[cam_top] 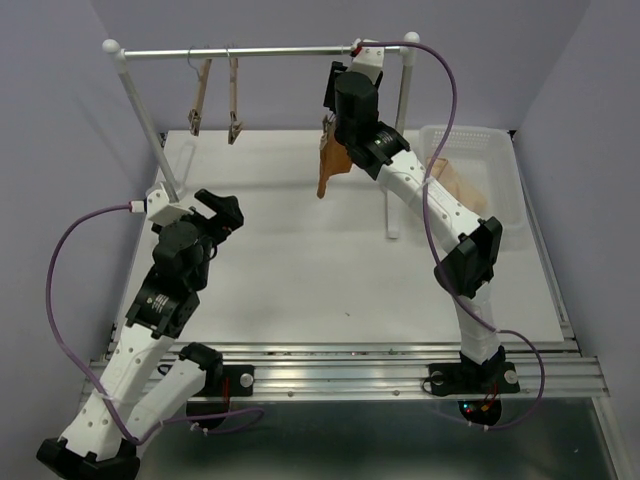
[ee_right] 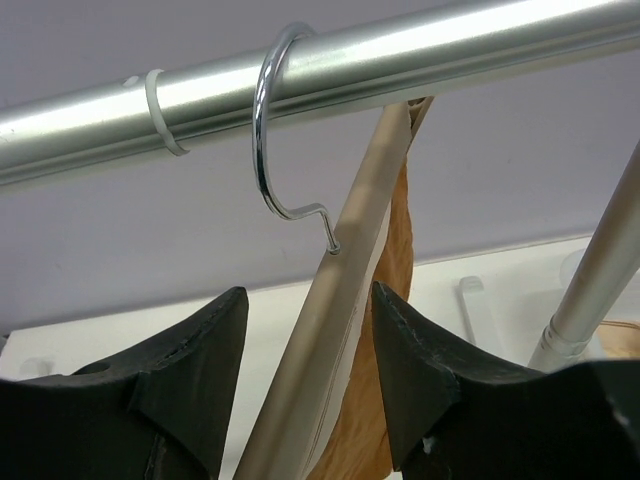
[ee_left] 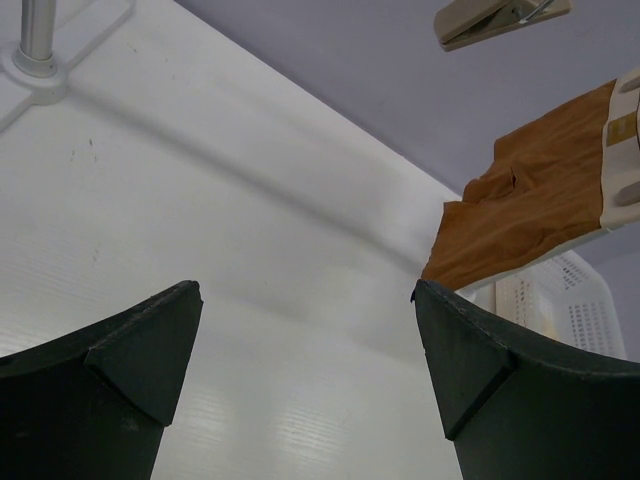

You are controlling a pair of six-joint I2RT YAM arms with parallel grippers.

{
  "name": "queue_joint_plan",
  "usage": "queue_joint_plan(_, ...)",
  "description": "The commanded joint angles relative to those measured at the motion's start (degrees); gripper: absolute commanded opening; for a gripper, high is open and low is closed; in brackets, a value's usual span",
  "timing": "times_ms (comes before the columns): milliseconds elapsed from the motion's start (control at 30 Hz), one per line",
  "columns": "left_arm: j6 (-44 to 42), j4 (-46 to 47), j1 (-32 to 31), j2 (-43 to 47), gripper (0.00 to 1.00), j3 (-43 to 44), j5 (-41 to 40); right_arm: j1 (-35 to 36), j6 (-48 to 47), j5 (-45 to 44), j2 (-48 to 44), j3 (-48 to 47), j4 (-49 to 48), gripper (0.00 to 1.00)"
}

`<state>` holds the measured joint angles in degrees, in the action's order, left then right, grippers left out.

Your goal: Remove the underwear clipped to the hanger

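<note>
The rust-brown underwear (cam_top: pixel 330 165) hangs from the rail at the back, below my right gripper (cam_top: pixel 333 88). In the right wrist view the hanger (ee_right: pixel 345 270), a light-wood bar, hangs by its wire hook (ee_right: pixel 268 140) on the metal rail (ee_right: pixel 400 60). My right gripper (ee_right: pixel 310 292) is open and straddles the bar, with the underwear (ee_right: pixel 398 250) just behind it against the right finger. My left gripper (cam_top: pixel 225 210) is open and empty, high over the table at the left. Its view (ee_left: pixel 305 290) shows the underwear (ee_left: pixel 530 190) ahead at the upper right, well apart.
Two more wooden clip hangers (cam_top: pixel 200 95) (cam_top: pixel 234 100) hang on the left part of the rail (cam_top: pixel 270 50). A white basket (cam_top: pixel 500 170) holding a pale beige cloth (cam_top: pixel 465 182) stands at the back right. The rack's posts (cam_top: pixel 150 130) (cam_top: pixel 398 150) stand on the white table.
</note>
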<state>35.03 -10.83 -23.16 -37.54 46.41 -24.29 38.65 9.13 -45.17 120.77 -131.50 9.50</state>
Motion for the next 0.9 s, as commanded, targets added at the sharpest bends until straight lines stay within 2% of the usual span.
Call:
queue_joint_plan(0, 0.13, 0.81, -0.22, 1.59, 0.99, 0.78, -2.77, -0.33, -3.15, -0.71, -1.33, 0.10, -3.26, 0.56)
queue_joint_plan(400, 0.57, 0.55, -0.22, 3.44, 0.99, 0.43, -4.62, -1.39, -3.77, 4.12, -1.77, 1.77, -3.26, 0.45)
queue_joint_plan(600, 0.83, 0.63, -0.22, 3.88, 0.99, 0.17, -5.33, -1.92, -1.04, 6.32, -2.47, 2.48, -3.17, 0.31)
queue_joint_plan(667, 0.83, 0.55, -0.22, 3.88, 0.99, 0.26, -5.41, -1.92, -0.86, 7.11, -2.73, 2.39, -3.17, 0.29)
queue_joint_plan(767, 0.83, 0.46, -0.22, 3.96, 0.99, 0.26, -5.68, -1.92, -0.95, 7.73, -3.26, 2.04, -3.34, 0.22)
queue_joint_plan(800, 0.92, 0.46, -0.22, 3.97, 0.99, 0.26, -5.68, -1.92, -1.04, 7.81, -3.61, 2.21, -3.61, 0.17)
queue_joint_plan(867, 1.01, 0.46, -0.22, 4.23, 0.99, 0.08, -6.11, -1.92, -2.09, 8.25, -4.75, 3.00, -4.92, 0.15)
